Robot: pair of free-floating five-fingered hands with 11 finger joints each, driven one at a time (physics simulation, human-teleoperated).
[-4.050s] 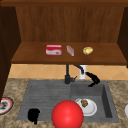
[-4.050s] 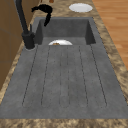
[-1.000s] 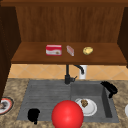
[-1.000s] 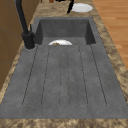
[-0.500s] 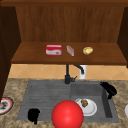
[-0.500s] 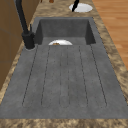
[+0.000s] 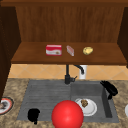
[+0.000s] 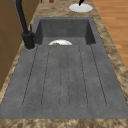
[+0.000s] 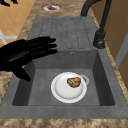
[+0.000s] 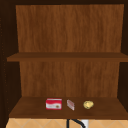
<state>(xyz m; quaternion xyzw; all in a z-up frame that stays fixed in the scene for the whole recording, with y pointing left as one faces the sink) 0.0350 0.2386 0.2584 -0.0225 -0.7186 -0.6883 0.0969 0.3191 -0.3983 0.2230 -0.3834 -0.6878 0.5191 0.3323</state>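
Hovering over the right rim of the sink basin [image 9: 62, 60], the right hand [image 9: 18, 53] has its fingers straight and close together, holding nothing; in the right side view they point across the basin, with the thumb hanging down by the basin wall. Front view puts the same hand [image 7: 109, 88] above the basin's right edge, apart from everything in it.

Nearest thing below — a white plate [image 9: 63, 90] flat on the basin floor, with a small brown piece of food [image 9: 74, 82] on its rim side toward the tap. Hand and plate not touching.

Left hand [image 7: 33, 115] is held up high; whether its fingers are straight or curled, cannot tell.

A red ball [image 7: 67, 114] sits large at the front edge of the sink in the front view, just left of the plate [image 7: 87, 107].

Black tap [image 7: 68, 75] stands behind the basin, spout arching right. Speckled stone worktop [image 9: 62, 122] around the sink — a red-rimmed plate [image 7: 5, 105] on it at far left, another white plate [image 8: 80, 7] beyond the basin's far end in the left side view.

Shelf [image 10: 65, 111] above: a red and white box [image 10: 53, 104], a small pink packet [image 10: 70, 104], a yellowish round item [image 10: 88, 104].
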